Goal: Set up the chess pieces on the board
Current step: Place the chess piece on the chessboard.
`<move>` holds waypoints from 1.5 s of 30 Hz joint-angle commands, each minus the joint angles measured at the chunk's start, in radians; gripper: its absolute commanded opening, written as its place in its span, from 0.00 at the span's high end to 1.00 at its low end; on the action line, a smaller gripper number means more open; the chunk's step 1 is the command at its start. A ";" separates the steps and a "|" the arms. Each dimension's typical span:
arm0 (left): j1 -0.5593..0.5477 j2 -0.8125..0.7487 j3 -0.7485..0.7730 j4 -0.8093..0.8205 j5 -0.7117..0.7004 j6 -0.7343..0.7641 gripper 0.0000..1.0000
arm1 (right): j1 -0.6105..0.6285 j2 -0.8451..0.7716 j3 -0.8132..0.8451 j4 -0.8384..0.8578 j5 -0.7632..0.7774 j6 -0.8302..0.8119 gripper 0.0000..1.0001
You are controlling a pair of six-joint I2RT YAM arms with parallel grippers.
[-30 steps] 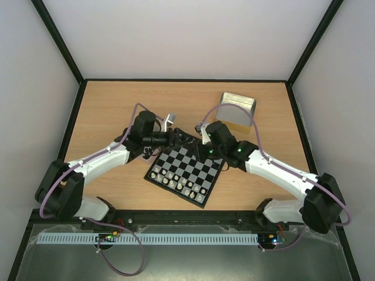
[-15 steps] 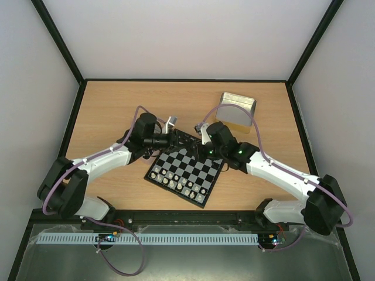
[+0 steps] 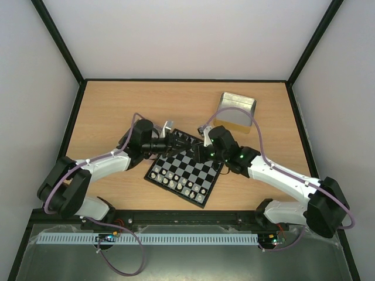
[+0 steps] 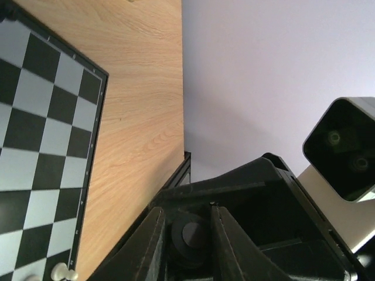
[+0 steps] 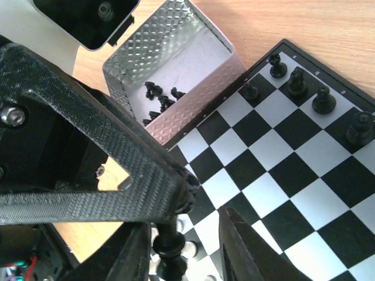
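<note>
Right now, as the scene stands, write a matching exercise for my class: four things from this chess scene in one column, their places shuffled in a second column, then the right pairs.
Column A
1. pale pieces
2. loose black pieces
3. standing black pieces
4. large metal tray

Column B
a. inside the textured tray that lies against the board
b. on the table, off the board, far right
c. on the board's near rows
d. on squares along one edge of the board

Pairs: 1-c, 2-a, 3-d, 4-b
</note>
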 commanded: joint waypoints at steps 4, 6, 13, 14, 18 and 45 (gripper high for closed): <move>0.024 0.033 -0.128 0.408 -0.022 -0.496 0.89 | -0.006 -0.124 -0.095 0.218 0.040 0.180 0.49; 0.024 0.043 -0.126 0.467 -0.038 -0.596 0.89 | -0.006 -0.160 -0.136 0.276 0.085 0.258 0.43; 0.020 0.020 -0.053 0.417 -0.133 -0.738 0.89 | -0.004 -0.204 -0.195 0.416 0.153 0.501 0.34; 0.019 0.013 -0.042 0.404 -0.144 -0.746 0.89 | -0.005 -0.203 -0.196 0.428 0.158 0.522 0.34; 0.019 -0.004 0.003 0.377 -0.181 -0.780 0.89 | -0.006 -0.190 -0.191 0.494 0.129 0.595 0.34; -0.007 -0.034 0.064 0.346 -0.220 -0.800 0.88 | -0.006 -0.081 -0.139 0.702 0.218 0.745 0.69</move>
